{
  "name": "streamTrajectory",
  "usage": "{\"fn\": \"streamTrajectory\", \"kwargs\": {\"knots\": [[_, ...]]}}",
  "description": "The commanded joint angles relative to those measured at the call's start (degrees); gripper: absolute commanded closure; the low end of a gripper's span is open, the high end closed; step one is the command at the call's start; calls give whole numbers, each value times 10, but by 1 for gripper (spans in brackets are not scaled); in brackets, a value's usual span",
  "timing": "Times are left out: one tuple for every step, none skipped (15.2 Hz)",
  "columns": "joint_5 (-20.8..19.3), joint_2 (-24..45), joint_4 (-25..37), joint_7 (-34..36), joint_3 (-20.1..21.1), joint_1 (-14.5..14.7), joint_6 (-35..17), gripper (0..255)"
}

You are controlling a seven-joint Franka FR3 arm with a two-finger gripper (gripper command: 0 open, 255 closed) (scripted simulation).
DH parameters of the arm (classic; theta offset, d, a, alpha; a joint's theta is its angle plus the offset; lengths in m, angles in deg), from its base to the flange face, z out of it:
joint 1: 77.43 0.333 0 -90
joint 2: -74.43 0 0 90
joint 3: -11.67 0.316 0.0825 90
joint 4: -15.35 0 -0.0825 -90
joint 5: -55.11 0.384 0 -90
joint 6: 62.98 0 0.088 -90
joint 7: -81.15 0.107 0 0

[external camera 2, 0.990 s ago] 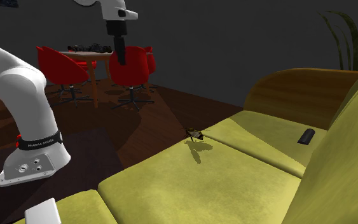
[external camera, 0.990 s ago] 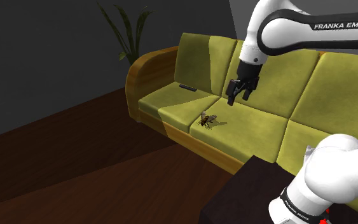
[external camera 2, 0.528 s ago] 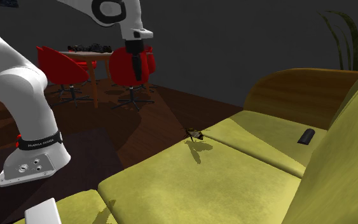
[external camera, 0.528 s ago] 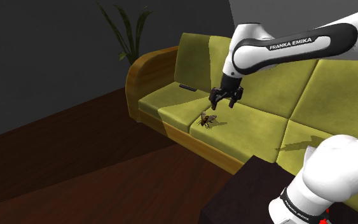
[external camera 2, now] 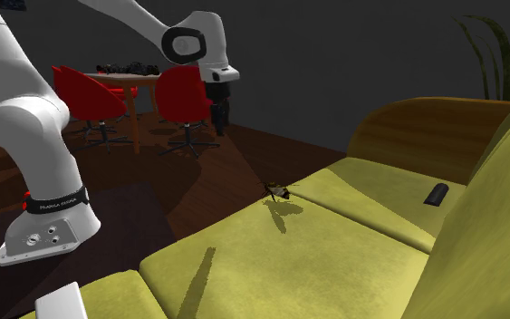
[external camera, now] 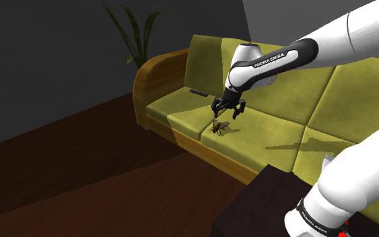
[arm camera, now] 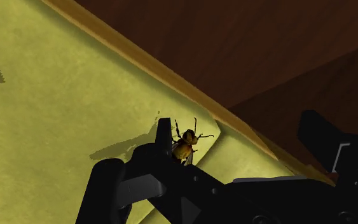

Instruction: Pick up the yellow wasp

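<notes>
1. On the yellow-green sofa [external camera: 275,138], the yellow wasp [external camera: 219,126] sits on a seat cushion close to the front edge, beside a seam between two cushions.
2. Seen from the second exterior view, the wasp [external camera 2: 278,190] stands by that seam with its shadow on the cushion just beside it, and nothing touches it.
3. The gripper [external camera: 227,114] hangs just above the wasp in the shoulder view. It points down at the wasp, with the white arm [external camera: 329,40] reaching in from that view's upper right.
4. Its fingers [external camera: 217,110] are spread apart and clasp nothing.
5. In the wrist view the gripper [arm camera: 238,127] looks down on the sofa [arm camera: 56,114]. The wasp [arm camera: 184,147] lies right against the tip of one of the fingers [arm camera: 164,130], while the other finger stands well apart from it.
6. From the second exterior view the gripper [external camera 2: 218,125] appears in front of a dark wall, above the wasp and toward that view's left.
7. A small dark flat object [external camera: 198,92] lies on the cushion nearest the wooden armrest [external camera: 147,81], well apart from the wasp. The same object [external camera 2: 437,194] shows at the second exterior view's right.
8. A leafy plant [external camera: 139,37] stands behind the armrest, and a dark wooden floor [external camera: 80,168] spreads in front of the sofa.
9. The dark stand [external camera: 248,209] sits at the shoulder view's lower right.
10. Red chairs [external camera 2: 88,93] surround a table [external camera 2: 117,80] in the background of the second exterior view.
</notes>
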Motion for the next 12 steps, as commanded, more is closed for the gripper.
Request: {"fn": "streamTrajectory", "kwargs": {"knots": [[1, 47, 13, 29, 0, -9, -40, 0], [1, 67, 21, 44, -1, -12, -56, 0], [1, 88, 28, 58, -3, -16, -72, 0], [2, 109, 37, 71, -4, -19, -87, 0], [2, 130, 46, 85, -6, -22, -101, 0], [3, 150, 55, 99, -8, -25, -115, 0], [4, 171, 65, 112, -11, -28, -128, 0], [5, 191, 75, 125, -14, -30, -141, 0], [6, 211, 86, 137, -17, -33, -153, 0], [8, 231, 97, 149, -21, -35, -164, 0], [11, 251, 109, 161, -24, -37, -175, 0], [13, 270, 120, 173, -28, -39, -185, 0]]}}
